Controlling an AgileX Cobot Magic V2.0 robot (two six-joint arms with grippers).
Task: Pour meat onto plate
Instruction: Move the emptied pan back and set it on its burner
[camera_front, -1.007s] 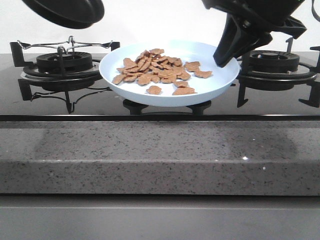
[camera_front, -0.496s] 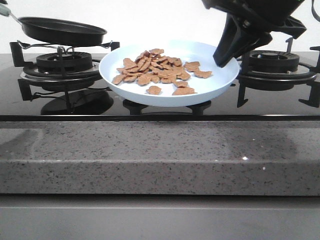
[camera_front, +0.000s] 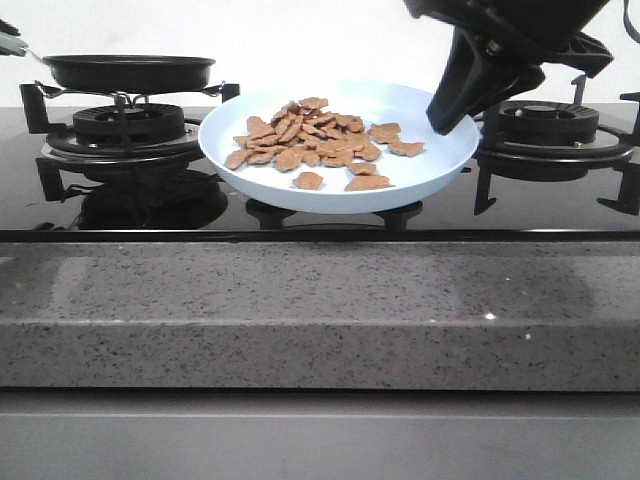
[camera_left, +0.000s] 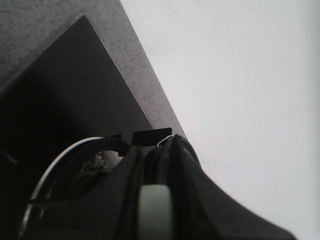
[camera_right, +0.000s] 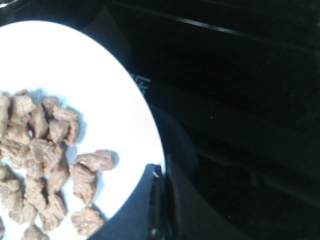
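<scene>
The pale-blue plate (camera_front: 435, 165) stands tilted between the two burners, with the heap of tan meat (camera_front: 315, 140) lying in it. My right gripper (camera_front: 450, 118) is shut on the plate's right rim. In the right wrist view its jaws (camera_right: 161, 200) pinch the rim of the plate (camera_right: 100, 70) beside the meat (camera_right: 45, 150). The black frying pan (camera_front: 130, 72) sits level at the left burner's grate; I cannot tell if it touches. My left gripper (camera_left: 156, 205) is shut on the pan's pale handle (camera_left: 155, 215), which also shows in the front view (camera_front: 10, 42).
The left burner (camera_front: 125, 130) with its black grate lies under the pan. The right burner (camera_front: 555, 125) lies behind my right arm. The black glass hob (camera_front: 320, 222) ends at a grey speckled stone counter edge (camera_front: 320, 310) in front.
The pan has come down from high at the upper left, levelled out, and now sits over the left burner. The plate, the meat and my right gripper have not moved.
</scene>
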